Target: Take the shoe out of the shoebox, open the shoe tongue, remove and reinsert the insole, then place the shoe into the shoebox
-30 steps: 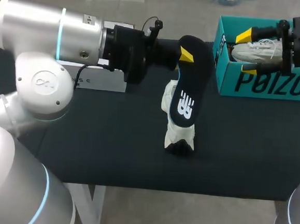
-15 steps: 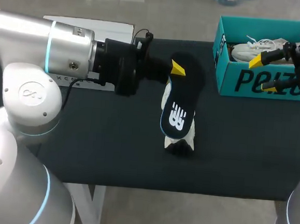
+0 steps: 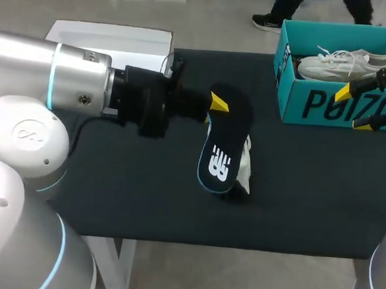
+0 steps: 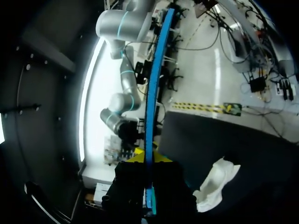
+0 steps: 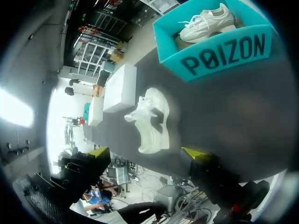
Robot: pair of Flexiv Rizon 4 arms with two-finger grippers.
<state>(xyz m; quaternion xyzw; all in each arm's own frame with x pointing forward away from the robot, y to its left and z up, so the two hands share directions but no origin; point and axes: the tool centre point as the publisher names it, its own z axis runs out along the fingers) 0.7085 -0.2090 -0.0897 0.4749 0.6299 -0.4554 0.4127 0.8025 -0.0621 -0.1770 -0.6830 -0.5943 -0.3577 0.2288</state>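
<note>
Two arms are working over a black table [image 3: 142, 201]. The left gripper [image 3: 214, 107] is clamping the dark insole [image 3: 221, 147] by its upper end, so the insole is hanging tilted above the middle of the table, its printed face turned toward the head camera. In the left wrist view the insole [image 4: 149, 116] is showing edge-on as a blue strip, pinched from both sides between the fingers. The white shoe [image 3: 245, 163] is lying on the table, partly hidden by the insole's lower end; whether the two are touching cannot be told. The right gripper [image 3: 354, 108] is hovering with its fingers spread wide and nothing between them, just in front of the teal shoebox [image 3: 316, 107], which is holding a second shoe [image 3: 346, 63]. A white box [image 3: 111, 41] is resting at the table's far left corner.
</note>
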